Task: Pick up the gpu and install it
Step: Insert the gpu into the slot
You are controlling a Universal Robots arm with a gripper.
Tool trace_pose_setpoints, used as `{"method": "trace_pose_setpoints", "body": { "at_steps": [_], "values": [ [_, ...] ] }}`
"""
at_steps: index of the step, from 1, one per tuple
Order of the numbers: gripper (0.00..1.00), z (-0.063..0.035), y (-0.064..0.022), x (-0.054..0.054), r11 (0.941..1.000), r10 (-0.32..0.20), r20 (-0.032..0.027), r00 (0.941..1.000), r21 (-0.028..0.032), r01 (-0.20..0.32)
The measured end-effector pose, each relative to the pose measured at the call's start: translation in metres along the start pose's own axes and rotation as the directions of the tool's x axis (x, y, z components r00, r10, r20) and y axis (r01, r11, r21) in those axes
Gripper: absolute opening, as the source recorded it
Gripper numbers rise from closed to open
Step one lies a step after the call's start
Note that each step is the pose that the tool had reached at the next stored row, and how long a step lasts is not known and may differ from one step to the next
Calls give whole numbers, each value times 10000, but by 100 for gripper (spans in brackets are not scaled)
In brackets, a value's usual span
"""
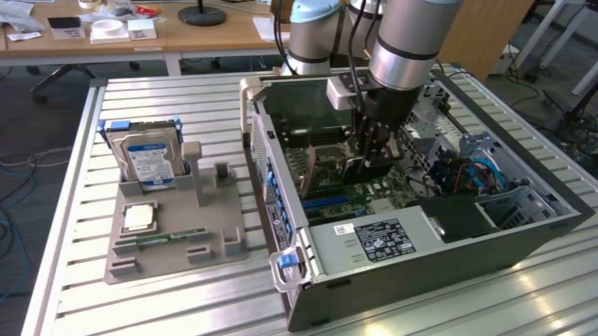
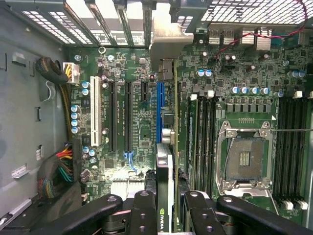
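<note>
A robot arm reaches down into an open computer case (image 1: pixel 421 262) lying on a slatted metal surface (image 1: pixel 187 301). Its tool (image 2: pixel 164 208) pinches the graphics card (image 2: pixel 164 181) by its upper edge, holding it on edge over the main circuit board (image 2: pixel 144 132), close beside the long blue slot (image 2: pixel 160 110). The card's silver end bracket (image 2: pixel 168 36) sits near the slotted back wall of the case. Whether the lower edge already touches the slot cannot be told. To seat it well, the card should probably be upright, lined up along the slot, bracket clear of the wall, then pressed straight and evenly down; any tilt risks jamming.
</note>
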State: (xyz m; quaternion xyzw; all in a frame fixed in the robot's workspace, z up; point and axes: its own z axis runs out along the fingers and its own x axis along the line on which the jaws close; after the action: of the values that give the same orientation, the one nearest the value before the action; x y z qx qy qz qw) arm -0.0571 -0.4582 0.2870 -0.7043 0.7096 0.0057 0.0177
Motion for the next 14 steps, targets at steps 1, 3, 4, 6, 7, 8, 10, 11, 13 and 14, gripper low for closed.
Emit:
{"method": "trace_pose_setpoints", "body": {
  "at_steps": [1, 3, 4, 6, 7, 8, 10, 11, 13, 14],
  "values": [
    [27, 11, 1, 3, 10000, 0, -2, 10000, -1, 0],
    [27, 25, 2, 5, 10000, -1, -1, 10000, -1, 1],
    [27, 27, 3, 5, 10000, -2, -2, 10000, -1, 2],
    [27, 29, 9, 5, 10000, 0, -4, 10000, -1, 0],
    [27, 30, 14, 5, 10000, 0, -2, 10000, 0, 0],
    [27, 33, 20, 6, 10000, -2, 1, 10000, 1, 2],
    [27, 37, 25, 9, 10000, -4, 1, 10000, 0, 4],
    [27, 41, 27, 12, 10000, -6, 1, 10000, 0, 6],
    [27, 58, 30, 16, 10000, -4, -1, 10000, -1, 4],
    [27, 70, 33, 17, 10000, -3, -1, 10000, 0, 3]
  ]
}}
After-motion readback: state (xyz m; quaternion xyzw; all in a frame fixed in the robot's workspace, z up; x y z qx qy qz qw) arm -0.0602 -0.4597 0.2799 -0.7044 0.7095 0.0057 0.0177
